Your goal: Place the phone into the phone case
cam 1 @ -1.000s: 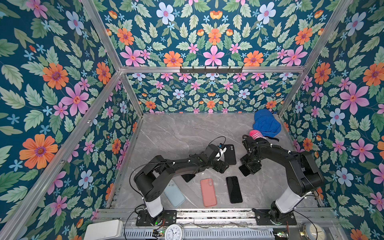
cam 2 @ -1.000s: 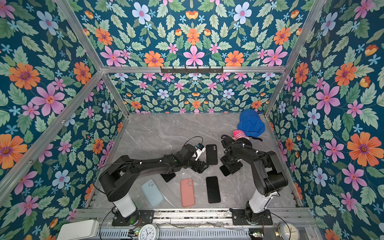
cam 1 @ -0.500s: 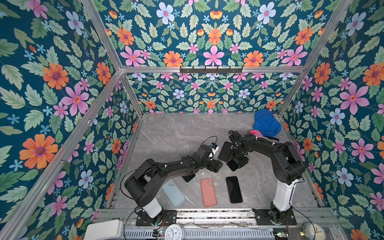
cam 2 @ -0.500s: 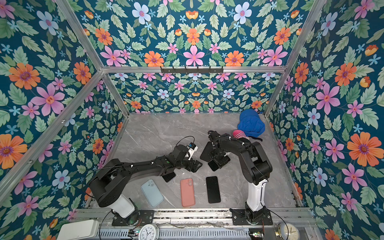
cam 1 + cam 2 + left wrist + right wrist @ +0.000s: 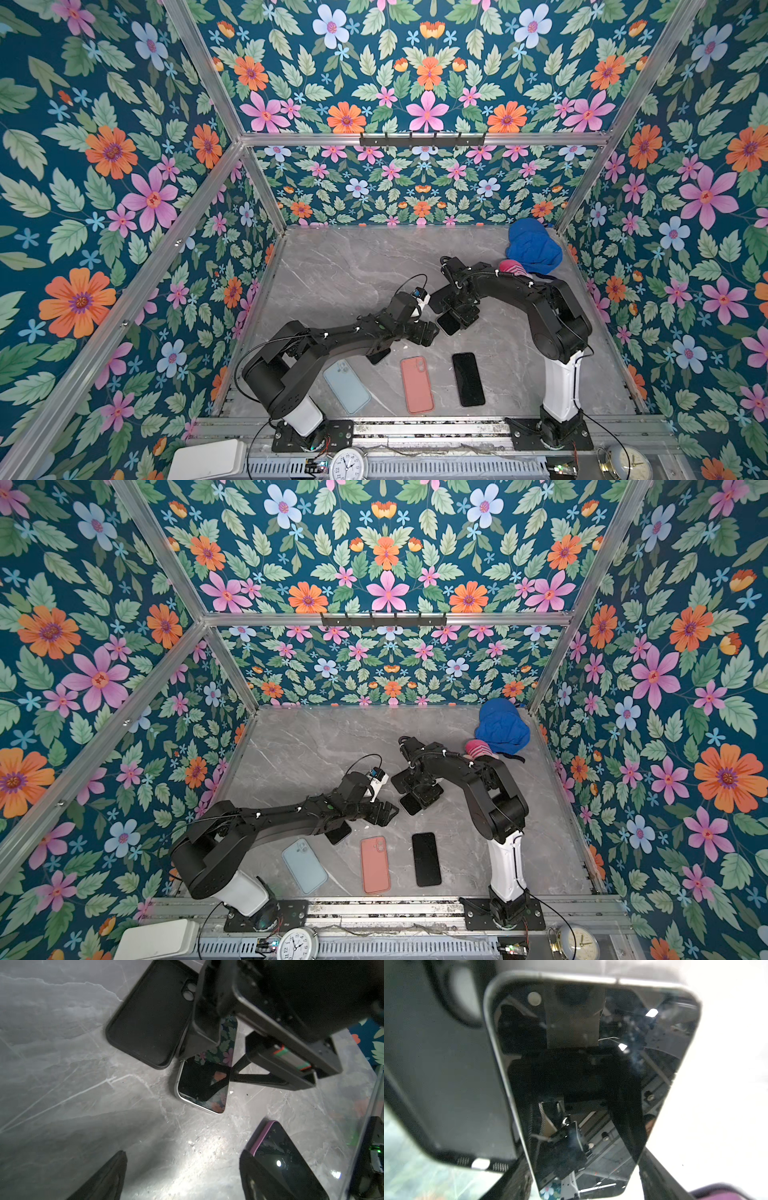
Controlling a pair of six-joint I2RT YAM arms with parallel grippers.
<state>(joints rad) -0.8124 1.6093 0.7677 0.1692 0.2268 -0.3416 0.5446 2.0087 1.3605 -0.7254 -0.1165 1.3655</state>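
Observation:
My right gripper [image 5: 583,1167] is shut on the phone [image 5: 591,1076], a silver-edged handset with a black screen facing the camera, its fingers on the two long edges. In both top views the phone [image 5: 448,323] [image 5: 410,804] sits tilted at mid-table. The black phone case [image 5: 149,1016] lies open side up on the marble, right beside the phone [image 5: 199,1088] and touching its upper corner. In the right wrist view the phone case [image 5: 446,1074] shows alongside. My left gripper [image 5: 187,1176] hovers open over bare marble a little in front of them, with nothing between its fingers.
A purple-edged phone [image 5: 276,1153] lies by one left finger. Near the front edge are a light blue case [image 5: 347,386], a salmon case [image 5: 417,384] and a black phone [image 5: 468,379]. A blue cloth [image 5: 532,247] sits in the back right corner.
My right gripper has carried the phone leftward from the right side to beside the black case. My left gripper has drawn back slightly toward the front left.

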